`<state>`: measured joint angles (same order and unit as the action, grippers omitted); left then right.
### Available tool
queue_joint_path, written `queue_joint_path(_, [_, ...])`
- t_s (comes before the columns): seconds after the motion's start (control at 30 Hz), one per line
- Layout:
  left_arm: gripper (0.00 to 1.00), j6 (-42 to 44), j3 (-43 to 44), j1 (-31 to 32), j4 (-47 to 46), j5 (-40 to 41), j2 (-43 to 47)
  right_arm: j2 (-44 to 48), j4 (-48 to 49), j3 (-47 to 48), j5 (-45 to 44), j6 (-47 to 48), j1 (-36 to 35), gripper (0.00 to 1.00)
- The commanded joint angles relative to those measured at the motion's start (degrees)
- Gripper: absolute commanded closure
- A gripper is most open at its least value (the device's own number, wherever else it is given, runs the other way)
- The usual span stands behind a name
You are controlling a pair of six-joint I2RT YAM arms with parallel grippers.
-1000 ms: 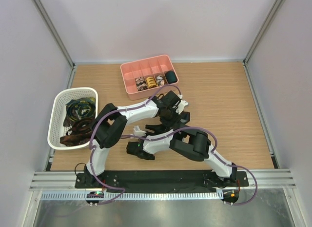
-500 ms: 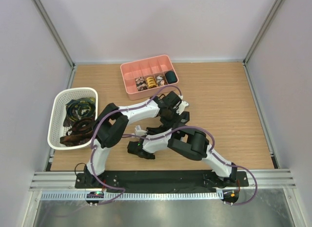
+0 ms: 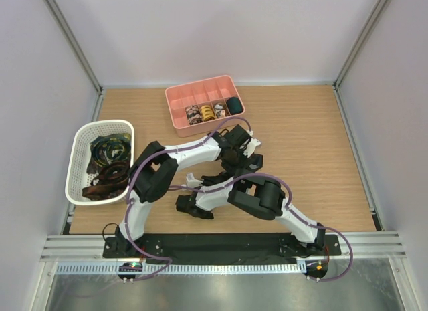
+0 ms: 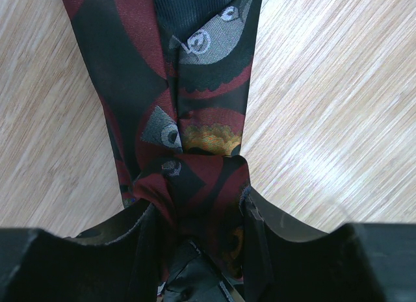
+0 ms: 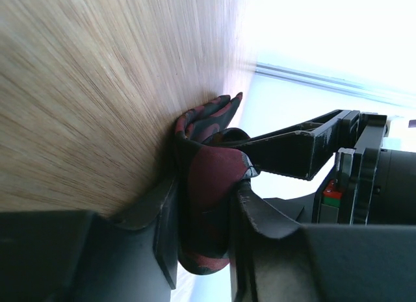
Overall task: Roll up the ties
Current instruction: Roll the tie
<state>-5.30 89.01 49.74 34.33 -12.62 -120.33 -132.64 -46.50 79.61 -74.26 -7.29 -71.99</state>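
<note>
A dark tie with red, grey and yellow prints (image 4: pixel 195 88) lies on the wooden table and bunches up between the fingers of my left gripper (image 4: pixel 198 211), which is shut on it. My right gripper (image 5: pixel 201 211) is shut on a folded red and dark part of the same tie (image 5: pixel 211 178), right beside a finger of the left gripper (image 5: pixel 299 149). In the top view both grippers meet at mid-table, the left (image 3: pixel 239 164) and the right (image 3: pixel 222 172), and the arms hide the tie. Several rolled ties (image 3: pixel 206 112) sit in the pink tray.
The pink divided tray (image 3: pixel 184 97) stands just behind the grippers. A white mesh basket (image 3: pixel 80 147) at the left holds several loose ties (image 3: pixel 107 164). White walls enclose the table on three sides.
Both arms have shifted slightly, the left elbow a little to the right. The left gripper stays shut on the tie, and the right one has just closed on it at the same spot.
</note>
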Motion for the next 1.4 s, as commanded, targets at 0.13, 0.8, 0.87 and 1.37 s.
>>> queue_joint_path(0.13, [0.73,0.99,-0.33,0.10,15.68,-0.30,-3.33,-1.39,1.50,-2.18,10.63,-2.29,1.41,0.58])
queue_joint_path(0.8, [0.73,1.96,5.90,0.19,30.88,-1.35,-4.73,-3.59,0.18,-2.10,6.23,-2.03,1.32,0.40])
queue_joint_path(0.87, [0.73,1.96,6.43,0.19,31.94,-1.61,-5.17,-3.59,-0.43,-1.75,5.18,-2.12,1.32,0.38])
queue_joint_path(1.37, [0.73,2.31,8.81,0.36,36.78,-0.21,-6.32,-7.02,-7.01,1.50,7.29,-6.42,3.08,0.59])
